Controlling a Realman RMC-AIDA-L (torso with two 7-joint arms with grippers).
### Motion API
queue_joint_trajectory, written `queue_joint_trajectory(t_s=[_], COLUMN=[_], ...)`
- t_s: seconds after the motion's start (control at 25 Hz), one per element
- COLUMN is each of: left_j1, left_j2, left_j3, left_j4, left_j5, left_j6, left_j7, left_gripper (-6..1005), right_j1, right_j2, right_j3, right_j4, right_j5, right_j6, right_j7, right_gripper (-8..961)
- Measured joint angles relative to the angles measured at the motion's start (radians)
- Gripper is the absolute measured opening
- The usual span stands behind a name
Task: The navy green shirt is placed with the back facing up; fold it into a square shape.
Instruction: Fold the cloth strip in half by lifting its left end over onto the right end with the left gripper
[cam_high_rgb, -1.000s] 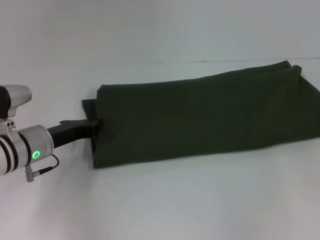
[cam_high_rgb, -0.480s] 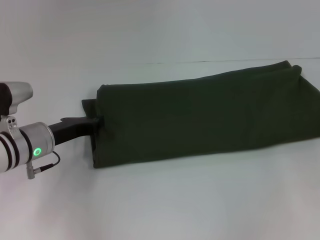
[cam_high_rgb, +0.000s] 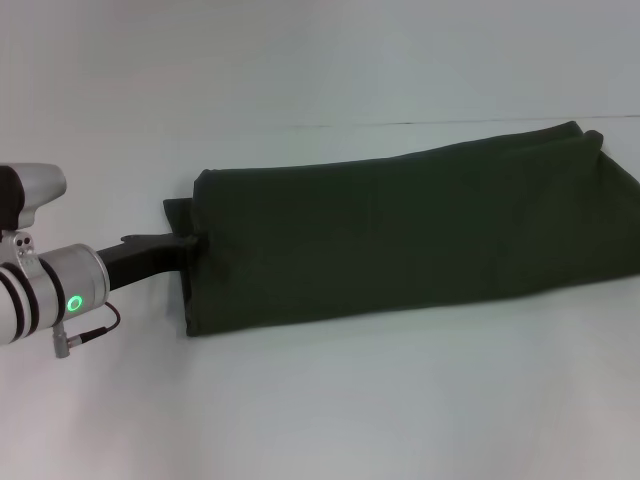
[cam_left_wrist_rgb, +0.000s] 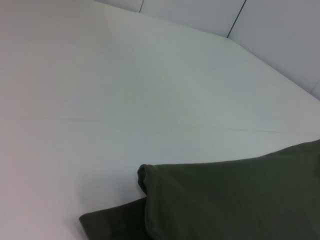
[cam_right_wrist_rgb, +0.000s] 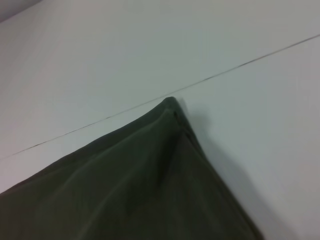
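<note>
white table (cam_high_rgb: 320, 400) bare; left gripper (cam_high_rgb: 188, 244) at shirt (cam_high_rgb: 420, 230) end, grip probably closed, can't tell; lift hem evenly.

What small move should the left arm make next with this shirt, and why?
Probably lift the shirt's left end and carry it toward the right end. The navy green shirt lies as a long band, not a square, and the left gripper sits at its left edge, fingertips hidden by cloth.
</note>
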Motion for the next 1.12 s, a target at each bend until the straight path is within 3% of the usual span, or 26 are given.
queue_joint_trajectory(t_s=[0.24,0.32,0.52,0.76,1.12], left_j1=[0.0,0.0,0.0,0.008,0.019], left_j2=[0.0,0.0,0.0,0.0,-0.001], left_j3=[0.0,0.0,0.0,-0.004,-0.002], left_j4=[0.0,0.0,0.0,0.007,0.022], left_j5=[0.0,0.0,0.0,0.0,-0.001], left_j6=[0.0,0.0,0.0,-0.001,0.003], left_j7=[0.0,0.0,0.0,-0.001,-0.004], left_gripper=[38,42,54,67,88], right_j1=[-0.006,-0.01,-0.015,-0.026,-0.047], right_j2=[0.0,0.0,0.0,0.0,0.0], right_j3=[0.009,0.01,0.011,0.033,0.05], right_j4=[-0.004,-0.005,-0.007,-0.008,-0.01], right_j5=[0.014,0.019,0.019,0.019,0.037], right_j6=[-0.019,-0.025,-0.027,-0.024,-0.029], right_j7=[0.0,0.0,-0.002,-0.002,-0.006], right_gripper=[599,398,158,9,9])
